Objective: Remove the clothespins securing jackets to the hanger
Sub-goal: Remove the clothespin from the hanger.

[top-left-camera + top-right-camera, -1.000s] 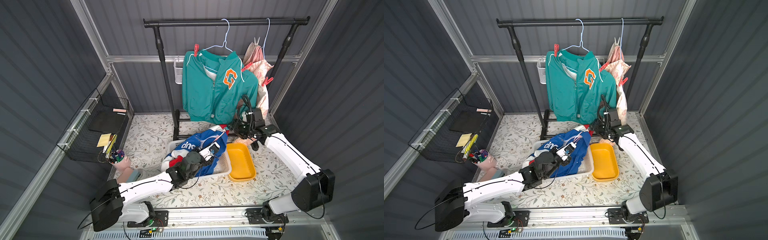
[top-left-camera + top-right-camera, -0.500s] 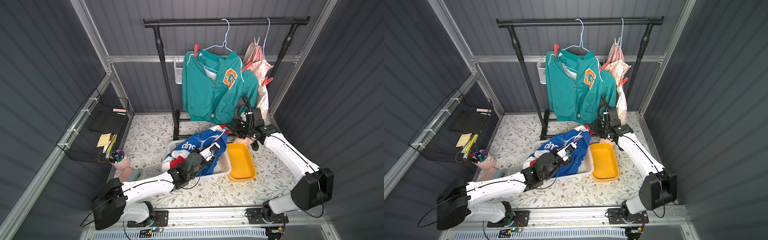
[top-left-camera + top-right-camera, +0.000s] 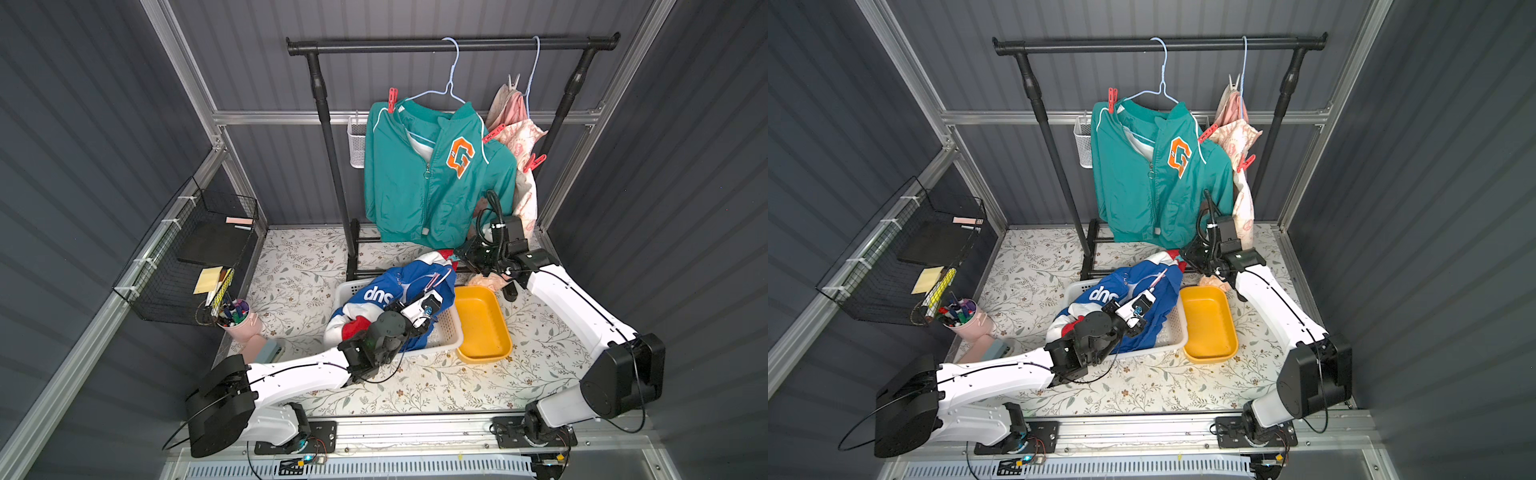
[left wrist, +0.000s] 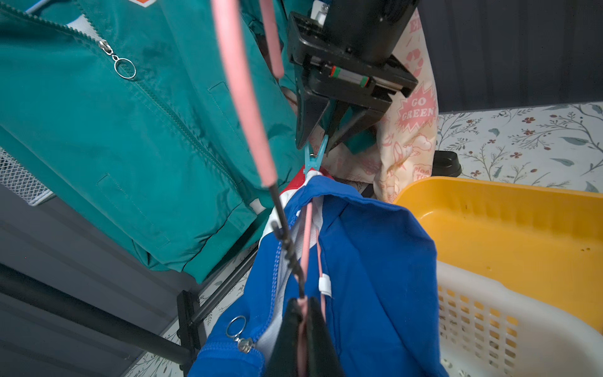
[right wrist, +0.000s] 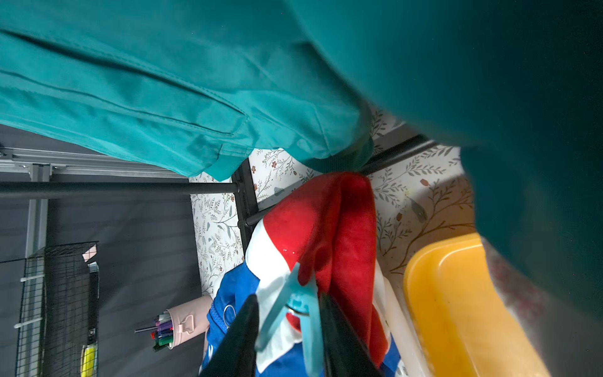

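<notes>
The left claw [image 4: 305,305] is pressed together on the pink hanger [image 4: 241,98], holding the blue jacket [image 4: 375,261] over the basket [image 3: 449,336] mid-counter. The teal pin [image 4: 314,156] bites the jacket's red shoulder at its 1 o'clock corner. The right claw [image 4: 321,137] straddles the pin's tails, part spread; whether it presses them yet I cannot tell.

Likely trouble: the fingers [image 4: 308,127] sit near the tail tips, so a squeeze may slip and the pin snap back. Pulling before it opens would drag jacket and hanger against the left grip. The teal jacket [image 3: 415,187] hanging over the right wrist may snag.

That jacket blocks most of the right wrist view, the pin's mouth is buried in cloth, and in both top views the pin barely shows.
</notes>
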Motion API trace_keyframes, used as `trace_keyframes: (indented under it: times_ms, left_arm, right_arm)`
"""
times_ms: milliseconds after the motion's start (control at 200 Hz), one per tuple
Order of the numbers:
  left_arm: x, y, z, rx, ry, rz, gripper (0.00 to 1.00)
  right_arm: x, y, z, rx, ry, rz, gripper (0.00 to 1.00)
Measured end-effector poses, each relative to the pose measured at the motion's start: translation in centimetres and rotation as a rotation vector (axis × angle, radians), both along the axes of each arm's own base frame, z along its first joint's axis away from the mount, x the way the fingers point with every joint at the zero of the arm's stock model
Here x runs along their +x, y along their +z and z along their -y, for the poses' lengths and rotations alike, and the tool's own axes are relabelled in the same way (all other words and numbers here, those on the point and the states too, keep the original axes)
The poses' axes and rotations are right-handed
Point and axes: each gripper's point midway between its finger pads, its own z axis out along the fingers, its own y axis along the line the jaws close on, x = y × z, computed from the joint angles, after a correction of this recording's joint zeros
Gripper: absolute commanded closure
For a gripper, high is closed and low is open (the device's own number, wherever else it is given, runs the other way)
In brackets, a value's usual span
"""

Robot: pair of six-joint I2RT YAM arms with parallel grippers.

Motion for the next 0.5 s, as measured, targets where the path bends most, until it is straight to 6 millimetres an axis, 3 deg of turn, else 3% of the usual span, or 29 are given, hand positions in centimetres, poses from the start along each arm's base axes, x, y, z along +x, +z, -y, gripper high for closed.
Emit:
trace_keyframes:
  times_ms: [255,500]
  left_arm:
    - [0.01,-0.31,0.24,0.002,0.004,0.000,1.00]
    - [-0.10,-0.75,0.57,0.011,-0.002,-0.005,1.00]
  right_arm:
    - [-0.12,-0.61,0.13,0.016,-0.006,-0.022,0.75]
    - [-0.19,-0.70,0.02,0.032,0.000,-0.030,0.93]
